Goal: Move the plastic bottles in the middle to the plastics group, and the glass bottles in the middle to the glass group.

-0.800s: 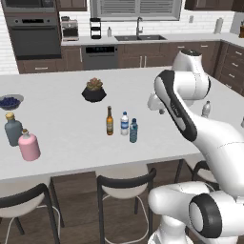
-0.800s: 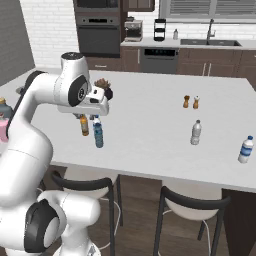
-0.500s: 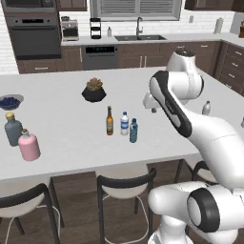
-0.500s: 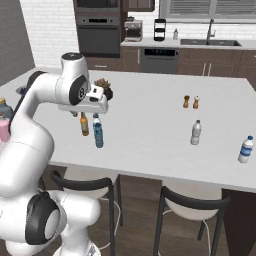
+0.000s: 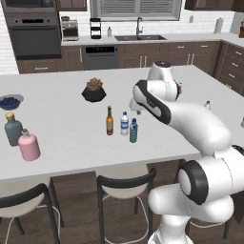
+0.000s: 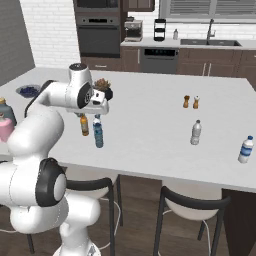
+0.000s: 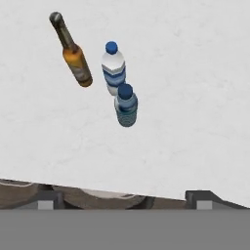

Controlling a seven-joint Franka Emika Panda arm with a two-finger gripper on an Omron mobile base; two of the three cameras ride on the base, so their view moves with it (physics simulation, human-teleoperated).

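Brown bottle (image 5: 109, 121), clear bottle (image 5: 125, 123), teal bottle (image 5: 133, 130) upright mid-counter (image 5: 62, 138).

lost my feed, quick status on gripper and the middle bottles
Gripper open, empty, above the middle bottles. Brown bottle, clear bottle, teal bottle upright, untouched. Nothing in the way.

Place: a rendered home kitchen — a large white island (image 5: 71, 143) is seen in front.
Back wall: a built-in oven (image 5: 35, 35), a dishwasher (image 5: 100, 56), a sink with tap (image 5: 139, 34) under a blinded window (image 5: 136, 8), dark wood cabinets (image 5: 200, 52) and white brick tiling are shown.
Seating: bar stools (image 5: 125, 183) are tucked at the island's near edge.
Ahead of the fingers: bottles (image 7: 117, 73) are stood on the counter — nearby, a bowl of blueberries (image 5: 9, 101).
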